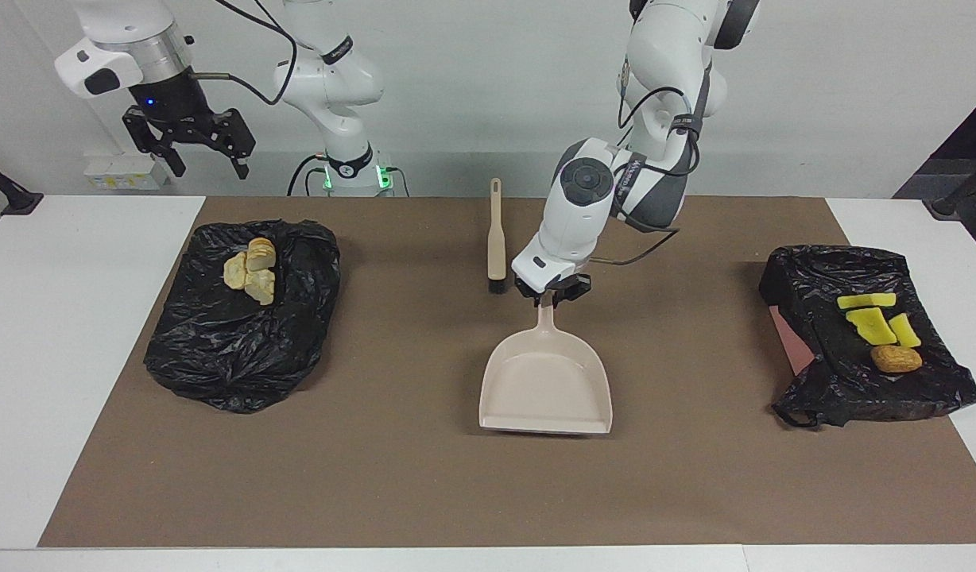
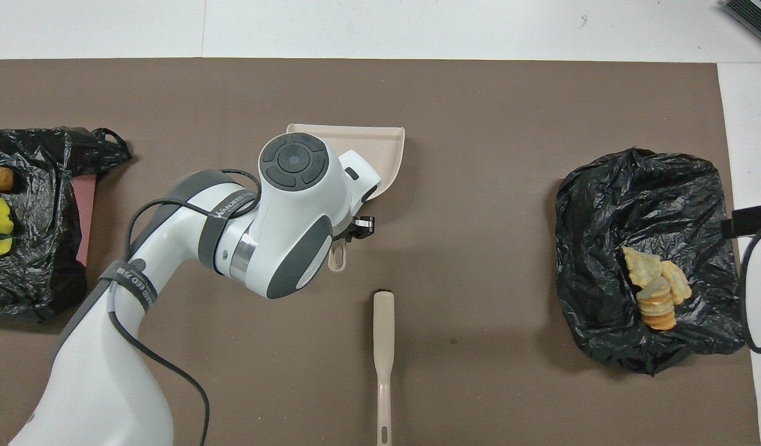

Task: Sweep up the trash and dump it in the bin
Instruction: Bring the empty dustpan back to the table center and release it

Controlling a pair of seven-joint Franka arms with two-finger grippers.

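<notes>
The trash lies on two black bags. Three golden-brown bread pieces [image 1: 251,270] sit on the bag [image 1: 218,349] at the right arm's end; they also show in the overhead view [image 2: 656,288]. Three yellow sponge bits [image 1: 873,322] and one brown bread piece [image 1: 896,358] sit on the bag [image 1: 854,381] at the left arm's end. The beige dustpan [image 1: 548,381] is held empty just above mid-table. My left gripper [image 1: 550,295] holds the dustpan's handle. My right gripper [image 1: 190,151] is open and empty, raised at the table's edge near its bag, and waits.
The beige brush [image 1: 496,238] lies on the brown mat [image 1: 424,477], beside the left gripper and nearer to the robots than the dustpan. A pink sheet [image 1: 790,342] shows under the bag at the left arm's end.
</notes>
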